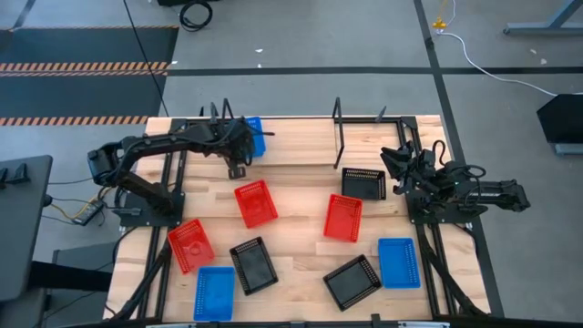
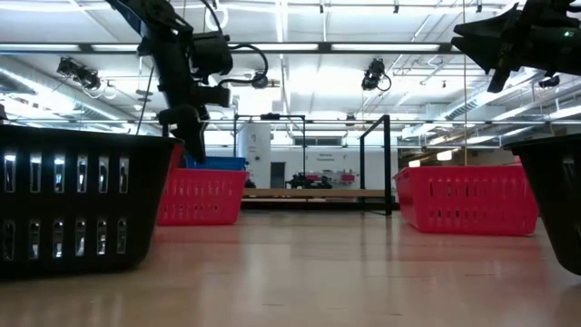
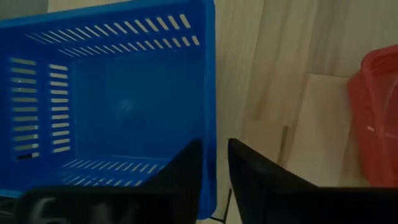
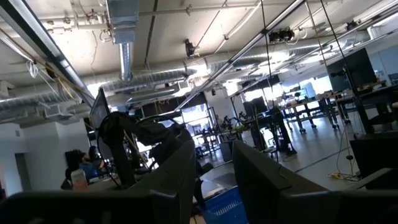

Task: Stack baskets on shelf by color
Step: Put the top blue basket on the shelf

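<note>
A blue basket [image 1: 256, 136] sits at the shelf's [image 1: 301, 137] left end, between the black wire uprights. My left gripper [image 3: 215, 163] points down at it, open by a narrow gap. One finger stands inside the basket and the other outside its side wall, near a corner. In the low view the left gripper [image 2: 192, 145] hangs just above the blue basket's rim [image 2: 216, 163]. My right gripper [image 1: 399, 157] is raised over the table's right side, open and empty. The other red, blue and black baskets lie on the tabletop. My left gripper straddles the blue basket's side wall [image 3: 209, 118] from above, near a corner. A strip of bare wood shows between the wall and the outer finger [image 3: 261, 177]. Whether the inner finger [image 3: 183, 168] touches the wall, I cannot tell.
On the tabletop lie red baskets [image 1: 255, 202] [image 1: 343, 217] [image 1: 190, 245], black baskets [image 1: 364, 182] [image 1: 252, 264] [image 1: 352, 281] and blue baskets [image 1: 398, 262] [image 1: 214, 293]. The shelf's middle and right part is bare wood. Close to the low camera stand two black baskets.
</note>
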Motion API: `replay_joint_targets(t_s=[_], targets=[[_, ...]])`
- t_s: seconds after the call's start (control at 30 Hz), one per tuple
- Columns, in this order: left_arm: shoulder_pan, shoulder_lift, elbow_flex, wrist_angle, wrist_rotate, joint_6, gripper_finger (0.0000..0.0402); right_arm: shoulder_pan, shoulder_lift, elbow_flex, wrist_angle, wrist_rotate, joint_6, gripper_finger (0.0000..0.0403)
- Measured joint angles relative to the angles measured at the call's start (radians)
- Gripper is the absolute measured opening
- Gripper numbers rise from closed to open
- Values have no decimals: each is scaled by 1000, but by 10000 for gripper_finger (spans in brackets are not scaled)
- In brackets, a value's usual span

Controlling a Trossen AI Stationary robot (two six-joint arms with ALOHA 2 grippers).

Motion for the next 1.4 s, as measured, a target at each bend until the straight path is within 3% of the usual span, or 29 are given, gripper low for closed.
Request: replay_joint_targets(t_s=[0.23,0.5,0.63,0.83,1.17,1.4], targets=[[-40,0,15,-8,-19,-39,122,0,0,0,0,0,0,114],[-121,0,120,16,-29,-68,122,0,0,0,0,0,-1,114],[-142,1,132,170,-39,-68,119,0,0,0,0,0,-1,114],[-115,52,133,387,-166,-87,119,0,0,0,0,0,3,114],[-57,232,132,393,-158,-86,119,0,0,0,-2,8,-19,114],[-66,245,132,324,-196,-65,119,0,0,0,-4,10,-27,114]])
